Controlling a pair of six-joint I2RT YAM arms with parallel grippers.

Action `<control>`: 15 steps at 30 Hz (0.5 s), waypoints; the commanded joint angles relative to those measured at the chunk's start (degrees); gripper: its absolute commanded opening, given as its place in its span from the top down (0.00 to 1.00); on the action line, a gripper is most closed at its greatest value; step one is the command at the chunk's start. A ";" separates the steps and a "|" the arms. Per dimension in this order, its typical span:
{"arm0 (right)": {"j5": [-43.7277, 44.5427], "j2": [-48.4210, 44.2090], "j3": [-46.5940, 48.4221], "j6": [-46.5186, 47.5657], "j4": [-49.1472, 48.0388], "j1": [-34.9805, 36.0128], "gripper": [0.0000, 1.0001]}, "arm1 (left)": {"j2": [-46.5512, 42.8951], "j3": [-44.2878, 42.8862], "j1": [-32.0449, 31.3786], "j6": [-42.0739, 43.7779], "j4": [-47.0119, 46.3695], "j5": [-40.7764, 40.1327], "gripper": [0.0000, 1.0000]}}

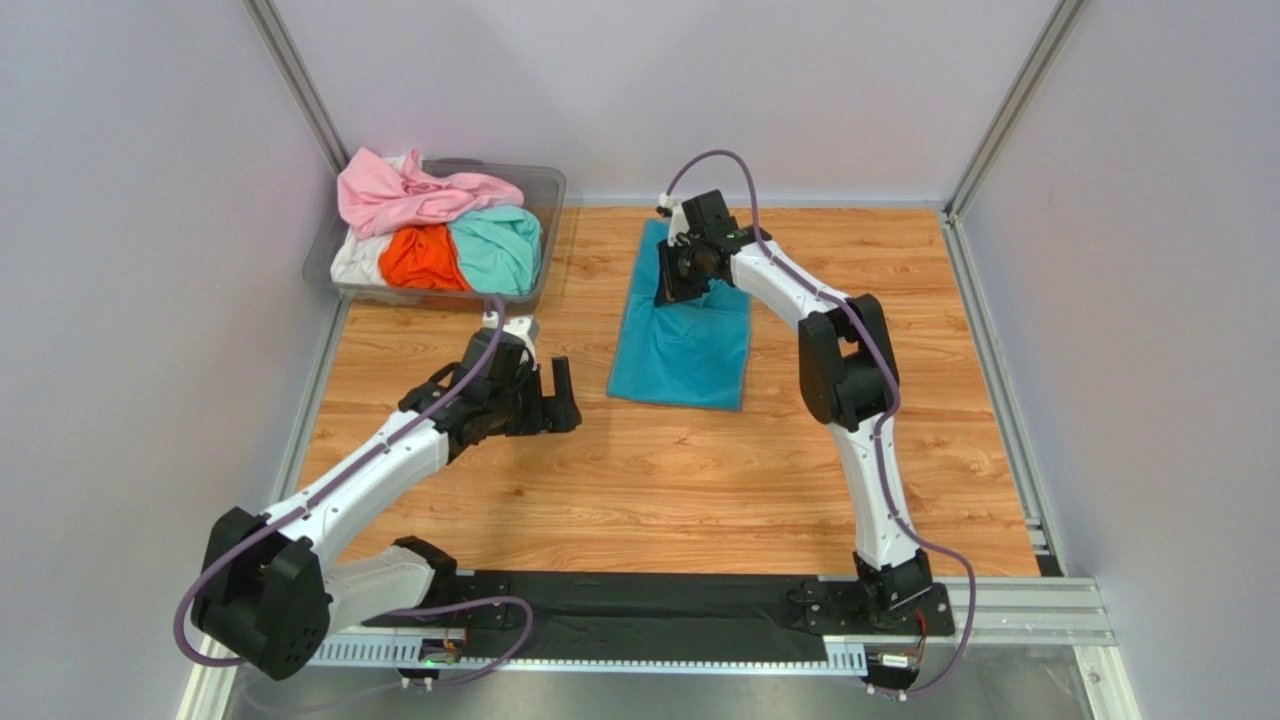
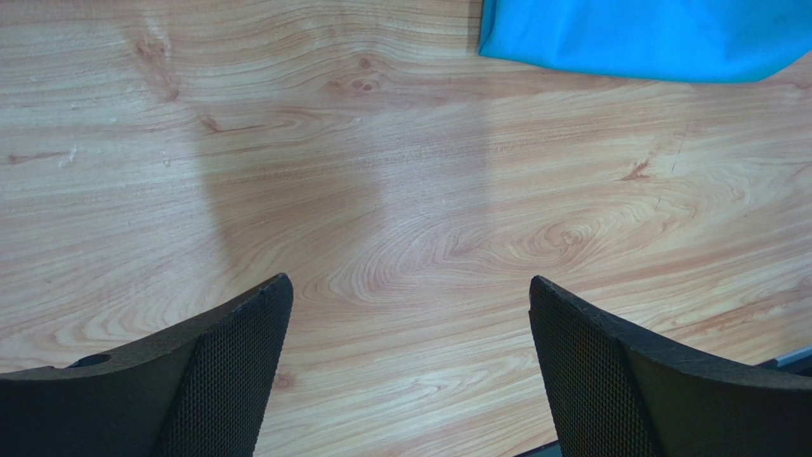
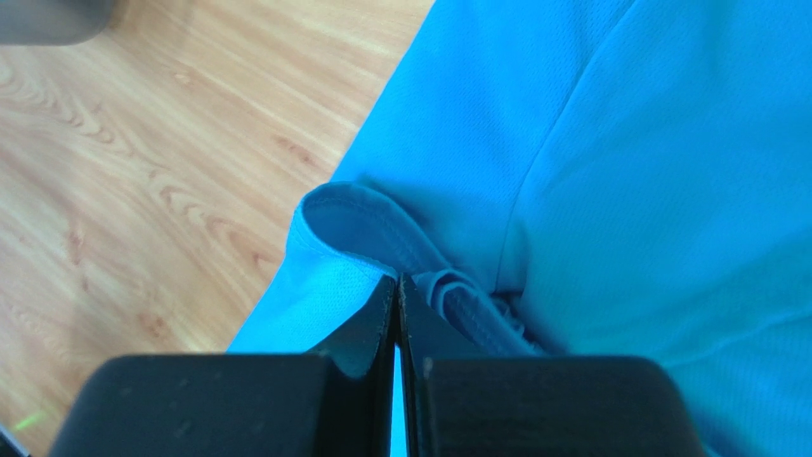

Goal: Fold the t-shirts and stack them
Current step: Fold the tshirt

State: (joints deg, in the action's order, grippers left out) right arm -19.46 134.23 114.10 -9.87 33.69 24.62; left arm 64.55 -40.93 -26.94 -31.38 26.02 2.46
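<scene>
Your teal-blue t-shirt (image 1: 685,333) lies on the wooden table (image 1: 676,480) as a long, narrow folded shape, right of centre and toward the far side. The right gripper (image 3: 396,281) is near the middle of the shirt's length. Its jaws are pressed together on a curled-up fold of the fabric's edge, and the wrist view shows blue cloth between the fingers. The left gripper (image 2: 410,290) hangs over bare wood just to the left of the shirt's near end. Its jaws are spread wide and hold nothing, and in its wrist view only a corner of the shirt shows at the top.

At the far left corner sits the clear plastic tub (image 1: 549,188). It holds a crumpled pink t-shirt (image 1: 421,195) on top, with an orange t-shirt (image 1: 421,258), a mint green t-shirt (image 1: 504,248) and a white t-shirt (image 1: 358,258) below it.
</scene>
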 commanded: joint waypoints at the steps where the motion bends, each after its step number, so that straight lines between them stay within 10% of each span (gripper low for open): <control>1: 2.15 3.30 4.10 -1.12 -0.38 0.25 0.96 | 0.39 -1.79 0.04 -0.18 -0.01 0.26 0.00; 15: 6.55 -2.99 14.04 3.71 4.01 0.25 0.00 | 0.40 -3.02 0.04 -0.62 -2.28 3.96 0.00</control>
State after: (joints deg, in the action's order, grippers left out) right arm -14.15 138.08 125.40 -8.49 37.26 24.62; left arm 65.84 -41.56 -26.94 -31.57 25.89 4.95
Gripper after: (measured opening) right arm 0.973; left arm 0.996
